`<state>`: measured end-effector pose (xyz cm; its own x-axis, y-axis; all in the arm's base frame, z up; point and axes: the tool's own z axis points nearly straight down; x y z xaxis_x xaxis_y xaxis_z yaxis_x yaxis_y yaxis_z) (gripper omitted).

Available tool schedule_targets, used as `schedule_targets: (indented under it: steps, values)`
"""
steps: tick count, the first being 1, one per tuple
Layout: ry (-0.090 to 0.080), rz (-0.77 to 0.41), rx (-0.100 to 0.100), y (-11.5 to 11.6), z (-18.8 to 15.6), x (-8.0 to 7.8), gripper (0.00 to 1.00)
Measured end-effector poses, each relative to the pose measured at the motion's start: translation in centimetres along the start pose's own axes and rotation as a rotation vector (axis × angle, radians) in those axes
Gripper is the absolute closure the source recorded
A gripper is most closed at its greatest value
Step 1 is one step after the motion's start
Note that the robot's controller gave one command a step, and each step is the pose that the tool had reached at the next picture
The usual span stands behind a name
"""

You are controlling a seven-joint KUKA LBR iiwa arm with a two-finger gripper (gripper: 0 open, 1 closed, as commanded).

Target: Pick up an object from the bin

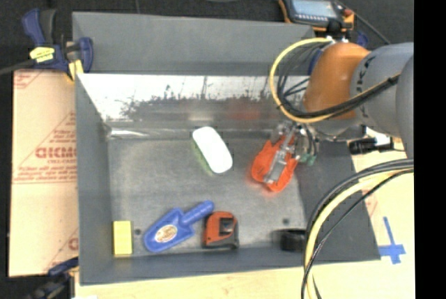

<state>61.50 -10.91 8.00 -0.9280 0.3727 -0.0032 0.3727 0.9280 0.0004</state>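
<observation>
Six loose things lie in the grey metal bin. The arm comes in from the right, and its tool is down low over the right part of the bin floor, near the back wall. It sits directly on top of an orange plastic thing of bent, curved shape, which lies tilted with its lower end pointing toward the front of the bin. The tool's tip overlaps the upper part of this orange thing, and whether it is spread, pressed together or pinching the piece cannot be told from this angle. Just to the left, apart from the orange thing, lies a white oval object with a green edge showing underneath it. Along the front wall, well apart from the tool, lie a yellow block, a blue scoop and, touching the scoop's handle end, an orange and black tape measure. A small black object rests in the front right corner.
</observation>
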Motion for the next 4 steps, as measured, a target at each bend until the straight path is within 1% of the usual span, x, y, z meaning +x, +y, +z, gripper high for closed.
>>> schedule_targets:
  steps: [1, 2, 3, 4]
  values:
    - [-0.005, 0.049, 0.000, -2.0, 0.7, -1.5, 1.00]
    - [-0.005, 0.048, 0.000, -2.0, 0.7, -1.5, 1.00]
    - [0.005, 0.038, 0.001, 0.4, -5.2, 0.0, 1.00]
    - [0.001, 0.039, -0.001, 1.6, -12.1, -1.0, 1.00]
